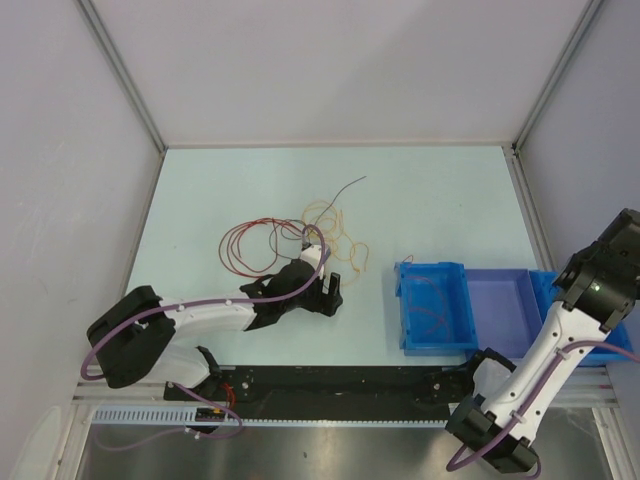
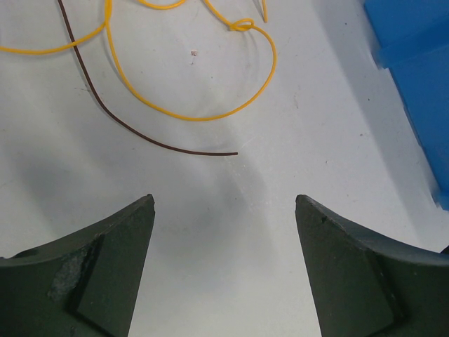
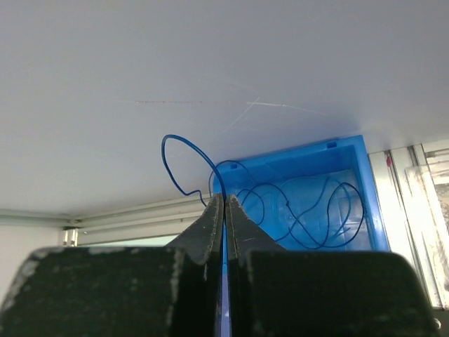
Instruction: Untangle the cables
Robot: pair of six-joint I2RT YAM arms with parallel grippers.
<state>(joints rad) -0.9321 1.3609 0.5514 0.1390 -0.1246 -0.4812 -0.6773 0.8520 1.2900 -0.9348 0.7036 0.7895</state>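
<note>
The cables lie mid-table: red loops [image 1: 252,245], orange and yellow loops [image 1: 335,232] and a dark strand [image 1: 348,184]. My left gripper [image 1: 330,299] rests low just in front of the orange loops. In the left wrist view it [image 2: 224,200] is open and empty, with a yellow wire [image 2: 203,116] and a dark brown wire end [image 2: 140,135] lying ahead of the fingertips. My right gripper [image 3: 224,200] is shut on a thin blue wire [image 3: 184,144]. That wire arches up from the jaws and trails in loops into a blue bin [image 3: 351,151].
A row of bins stands at the front right: a blue one [image 1: 405,310] with a thin wire in it, a paler one [image 1: 500,310], and another blue one [image 1: 548,285] under the right arm's wrist [image 1: 600,280]. White walls enclose the table.
</note>
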